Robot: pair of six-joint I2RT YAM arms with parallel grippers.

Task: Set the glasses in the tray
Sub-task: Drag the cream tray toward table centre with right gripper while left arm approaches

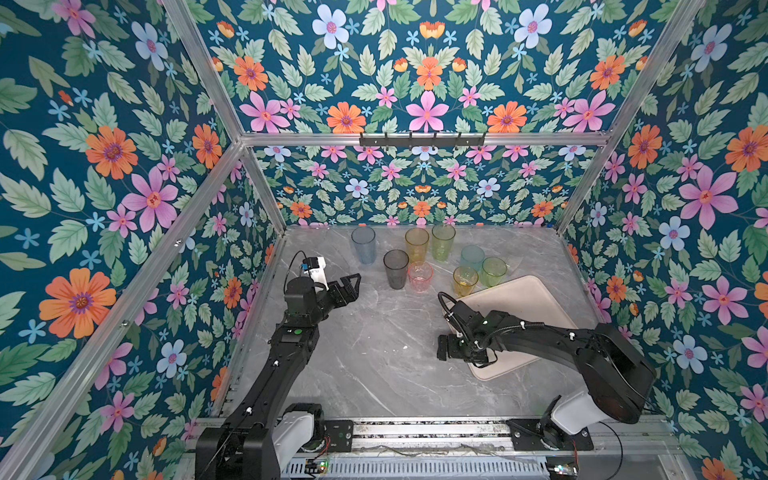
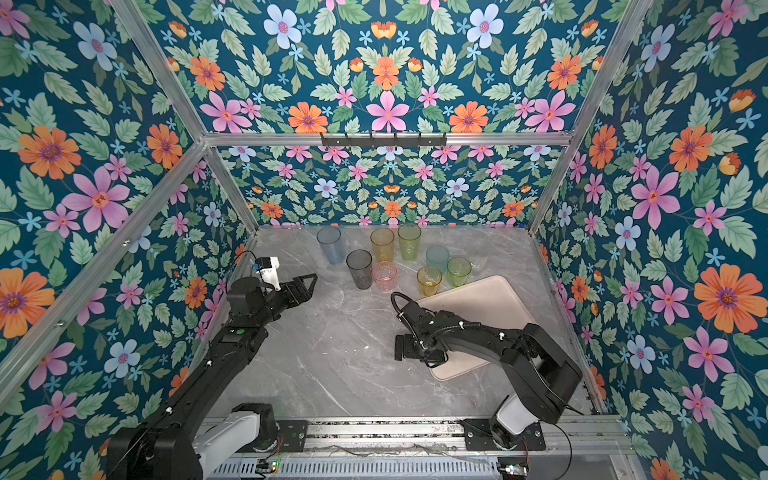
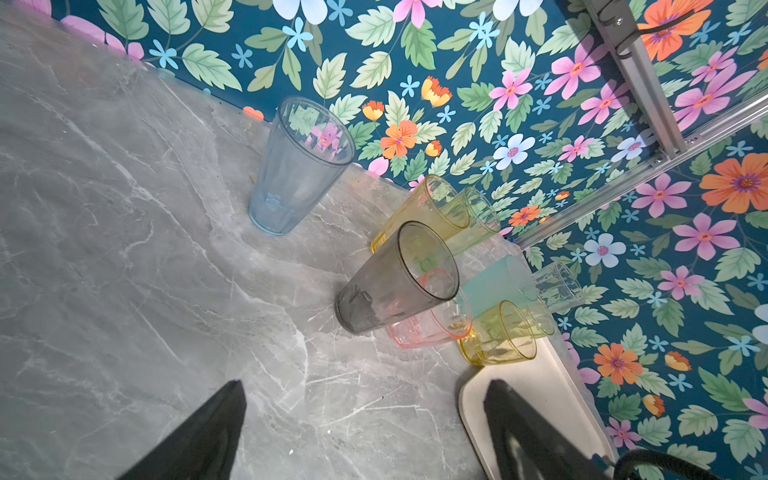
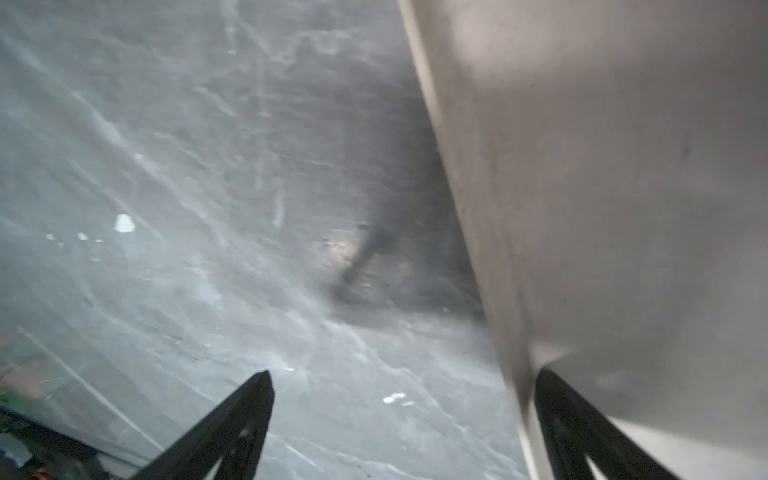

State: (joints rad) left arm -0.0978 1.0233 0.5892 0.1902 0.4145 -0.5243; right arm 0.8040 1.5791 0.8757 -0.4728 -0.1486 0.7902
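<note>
Floral walls (image 1: 124,166) and an aluminium frame (image 1: 291,139) enclose your counter (image 1: 374,365). A black hook rail (image 1: 422,140) crosses the back frame.

The glasses (image 2: 384,276) all stand at the far side of the counter, outside the tray (image 1: 536,299). They are the blue glass (image 1: 363,245), grey glass (image 1: 395,269), pink glass (image 1: 420,277), tall amber glass (image 1: 416,245), tall green glass (image 1: 443,242), teal glass (image 1: 472,257), short amber glass (image 1: 465,280) and short green glass (image 1: 493,271). A clear glass (image 3: 557,286) stands behind these and is faint in both top views. The short amber glass stands just beside the tray's far corner.

The right arm (image 1: 582,353) lies across the tray and hides its near half. Its wrist bends down. The right fingers (image 1: 444,348) are apart, one over the counter and one over the tray rim. Contact cannot be told because the wrist view is blurred.

The left arm (image 1: 291,345) reaches forward with its wrist turned right. The left fingers (image 1: 351,283) are apart, empty and raised. They point at the grey glass and stop short of it.
</note>
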